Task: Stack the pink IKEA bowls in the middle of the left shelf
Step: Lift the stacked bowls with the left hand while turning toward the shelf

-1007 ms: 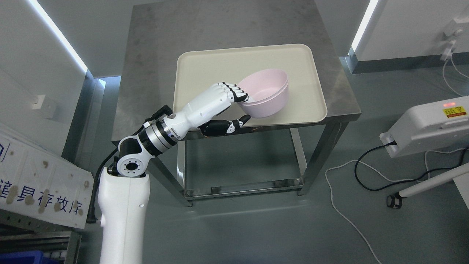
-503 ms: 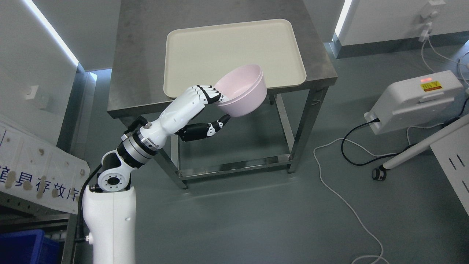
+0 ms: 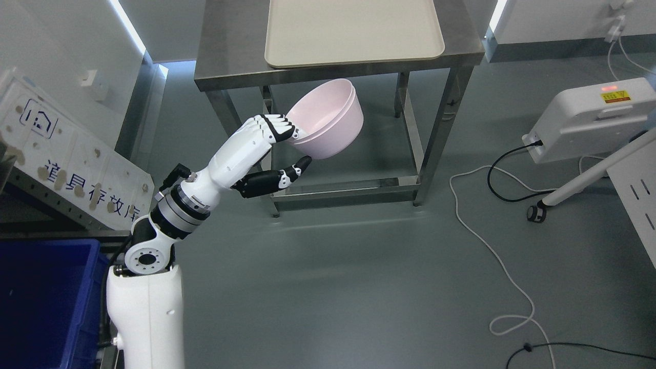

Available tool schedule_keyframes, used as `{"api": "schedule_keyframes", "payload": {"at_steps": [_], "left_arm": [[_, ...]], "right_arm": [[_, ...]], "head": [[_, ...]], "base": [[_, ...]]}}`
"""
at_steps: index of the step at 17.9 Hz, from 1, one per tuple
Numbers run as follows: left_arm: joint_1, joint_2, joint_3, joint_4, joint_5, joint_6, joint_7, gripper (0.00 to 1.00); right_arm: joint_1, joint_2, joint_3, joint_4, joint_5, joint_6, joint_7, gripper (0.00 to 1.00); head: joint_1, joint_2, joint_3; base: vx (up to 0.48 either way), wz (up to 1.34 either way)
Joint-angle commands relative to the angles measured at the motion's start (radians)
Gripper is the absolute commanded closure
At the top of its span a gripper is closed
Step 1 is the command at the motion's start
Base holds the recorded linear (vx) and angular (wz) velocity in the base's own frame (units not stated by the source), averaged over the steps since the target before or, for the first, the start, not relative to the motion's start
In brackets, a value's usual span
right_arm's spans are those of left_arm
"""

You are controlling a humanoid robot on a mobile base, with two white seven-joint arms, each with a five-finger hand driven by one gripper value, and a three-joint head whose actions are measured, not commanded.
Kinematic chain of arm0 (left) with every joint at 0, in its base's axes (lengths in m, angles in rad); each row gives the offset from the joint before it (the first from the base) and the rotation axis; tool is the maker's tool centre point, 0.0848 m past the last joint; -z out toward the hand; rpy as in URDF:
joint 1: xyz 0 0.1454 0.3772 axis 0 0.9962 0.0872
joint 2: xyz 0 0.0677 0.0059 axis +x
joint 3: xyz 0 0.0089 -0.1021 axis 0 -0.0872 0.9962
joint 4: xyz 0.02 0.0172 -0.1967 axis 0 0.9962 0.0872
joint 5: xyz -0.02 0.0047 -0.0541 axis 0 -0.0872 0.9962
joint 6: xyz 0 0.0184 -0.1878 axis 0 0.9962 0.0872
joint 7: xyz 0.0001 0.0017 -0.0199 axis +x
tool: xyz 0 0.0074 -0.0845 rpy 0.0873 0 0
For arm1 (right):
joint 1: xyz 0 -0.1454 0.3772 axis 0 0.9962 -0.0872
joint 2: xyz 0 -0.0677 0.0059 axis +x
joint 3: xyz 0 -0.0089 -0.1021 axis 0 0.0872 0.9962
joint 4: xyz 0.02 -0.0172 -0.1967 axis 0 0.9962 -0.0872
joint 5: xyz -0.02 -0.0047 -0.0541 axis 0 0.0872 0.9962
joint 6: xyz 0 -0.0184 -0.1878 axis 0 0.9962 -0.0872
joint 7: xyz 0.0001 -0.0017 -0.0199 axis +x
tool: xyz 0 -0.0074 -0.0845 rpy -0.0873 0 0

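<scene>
My left hand [image 3: 287,148] is shut on the pink bowls [image 3: 328,120], two nested together. Its fingers [image 3: 274,128] hook over the near rim and its thumb [image 3: 300,165] presses under the base. The bowls hang tilted in the air, in front of the steel table's front edge. The cream tray [image 3: 353,31] on the steel table [image 3: 230,46] holds nothing that I can see. The right arm is not in view.
A blue bin [image 3: 41,297] sits at the lower left by a shelf frame with a white sign [image 3: 72,159]. A white machine [image 3: 589,118] stands on the right. Black and white cables [image 3: 492,241] trail over the grey floor.
The camera has backed away and turned left, so the table has slid up the picture. The left hand has carried the bowls off the tray to in front of the table's edge.
</scene>
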Motion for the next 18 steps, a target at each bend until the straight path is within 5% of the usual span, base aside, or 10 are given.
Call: {"api": "schedule_keyframes", "payload": {"at_steps": [1, 18], "left_arm": [[0.012, 0.017, 0.027, -0.052, 0.01, 0.0, 0.0, 0.91], [0.027, 0.017, -0.016, -0.06, 0.026, 0.0, 0.002, 0.91]], "right_arm": [[0.0, -0.017, 0.0, 0.0, 0.0, 0.001, -0.003, 0.0], [0.0, -0.017, 0.0, 0.0, 0.0, 0.001, -0.001, 0.0]], "head": [[0.0, 0.0, 0.0], [0.0, 0.0, 0.0]], "base": [[-0.376, 0.09], [-0.374, 0.1]]}}
